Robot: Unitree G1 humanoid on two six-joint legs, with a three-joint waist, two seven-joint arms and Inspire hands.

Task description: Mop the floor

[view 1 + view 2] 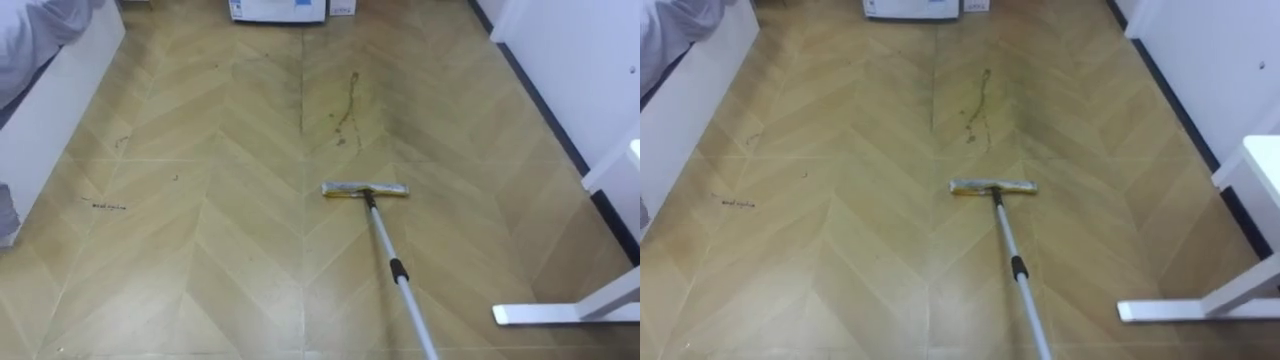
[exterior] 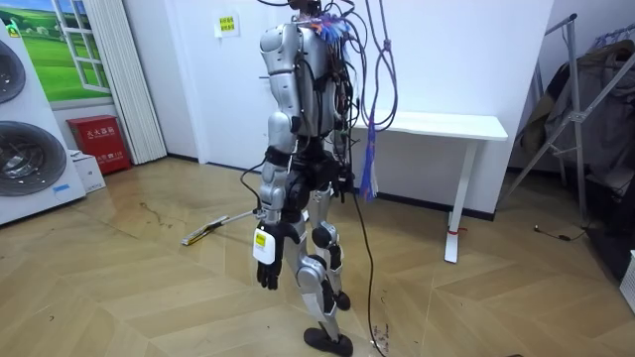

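Note:
A flat mop lies on the wood floor with its head (image 1: 365, 189) a little short of a dark streak of dirt (image 1: 345, 110). Its grey pole (image 1: 400, 275) runs back toward the lower right of the eye views. In the room view the mop head (image 2: 193, 237) rests on the floor in front of me, and the pole (image 2: 230, 221) rises toward my waist, where its upper end is hidden behind my body. My left hand (image 2: 266, 268) hangs at my side with relaxed fingers and holds nothing. I stand upright, facing the room view's left.
White furniture (image 1: 55, 100) borders the floor on my left. A white desk's foot (image 1: 560, 312) and the wall's dark skirting (image 1: 545, 110) lie to my right. Small dark marks (image 1: 105, 206) dot the floor at left. Washing machines (image 2: 30, 149) stand ahead, and the white desk (image 2: 446, 127) is beside me.

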